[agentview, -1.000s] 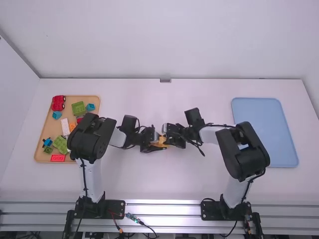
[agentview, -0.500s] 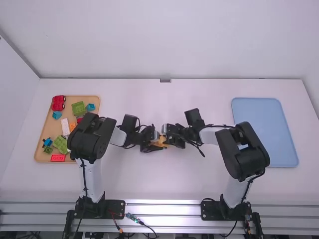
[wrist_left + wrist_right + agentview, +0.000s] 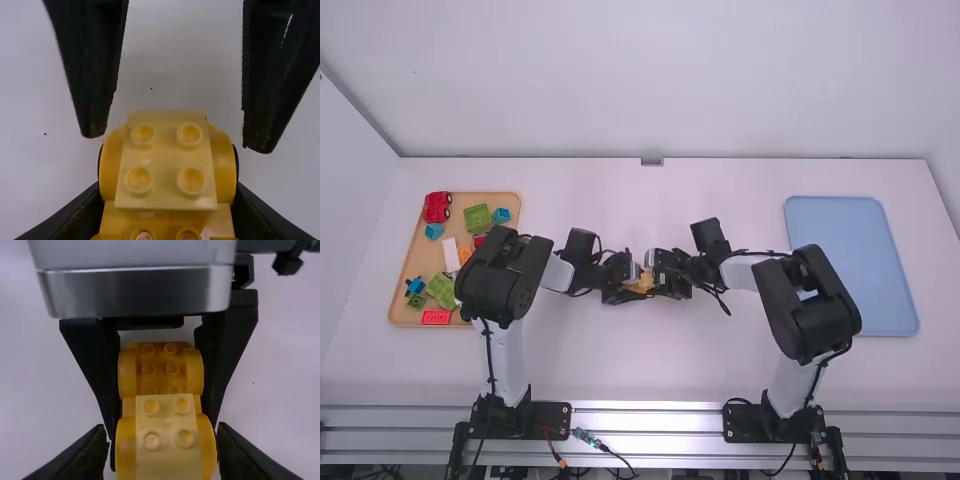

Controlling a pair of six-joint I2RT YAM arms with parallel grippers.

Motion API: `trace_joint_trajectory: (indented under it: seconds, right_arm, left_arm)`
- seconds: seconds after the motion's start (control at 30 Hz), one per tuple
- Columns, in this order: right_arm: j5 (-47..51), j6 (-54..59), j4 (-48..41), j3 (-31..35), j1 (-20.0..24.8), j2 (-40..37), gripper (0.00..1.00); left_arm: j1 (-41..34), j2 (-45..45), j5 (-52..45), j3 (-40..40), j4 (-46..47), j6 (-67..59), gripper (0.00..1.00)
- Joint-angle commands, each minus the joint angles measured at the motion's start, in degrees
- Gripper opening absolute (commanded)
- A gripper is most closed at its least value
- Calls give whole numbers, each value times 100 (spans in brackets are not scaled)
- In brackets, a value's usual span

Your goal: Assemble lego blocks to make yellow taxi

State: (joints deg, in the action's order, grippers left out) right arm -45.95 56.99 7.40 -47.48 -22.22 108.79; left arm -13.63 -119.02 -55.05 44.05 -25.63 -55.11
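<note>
Left pincer (image 3: 167,200) holds the yellow taxi chassis (image 3: 160,371); right pincer (image 3: 163,432) stands wide. Centre it squarely about the 4-stud brick (image 3: 166,167) before closing.

Links: white, smooth, on the left arm (image 3: 507,360) and right arm (image 3: 790,385)
Joints: bulky black housings, rounded corners
Bases: black mounting plates (image 3: 554,418) with small screws or holes
Cables: black, running along both arms; a thin red wire (image 3: 552,430) and green connector (image 3: 585,437) at the left base
Left wrist casing (image 3: 135,287): silver-grey, boxy, rounded edges
Jaws: black, long, tapering to blunt ends
</note>
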Motion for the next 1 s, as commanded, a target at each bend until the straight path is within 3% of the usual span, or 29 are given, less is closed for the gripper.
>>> trace_joint_trajectory:
  seconds: [0.0, 0.1, 0.23, 0.63, 0.77, 0.8, 0.83, 0.97]
  right_arm:
    - [-101, -17, -11, 9, 7, 94, 58]
    - [-343, 31, -35, -42, 15, 94, 55]
    - [-378, 24, -35, -76, 9, 94, 41]
    - [-1123, 201, -15, -131, 273, 72, 40]
    - [-1150, 201, -33, -131, 339, 72, 24]
    - [-1147, 195, -37, -129, 337, 72, 4]
    - [-1137, 199, -35, -125, 326, 72, 0]
    - [-1056, 186, 22, -118, 223, 148, 0]
  left_arm:
    - [-24, -147, 836, -262, -20, -174, 15]
    - [-28, -147, 834, -380, -230, -172, 14]
    - [-26, -147, 836, -476, -388, -154, 13]
    - [-26, -147, 836, -286, 69, -174, 11]
    - [-26, -147, 836, -168, 283, -174, 9]
    - [-28, -147, 838, -146, 310, -174, 7]
    - [-31, -147, 841, -146, 312, -176, 7]
    - [-31, -147, 860, -227, 194, -176, 8]
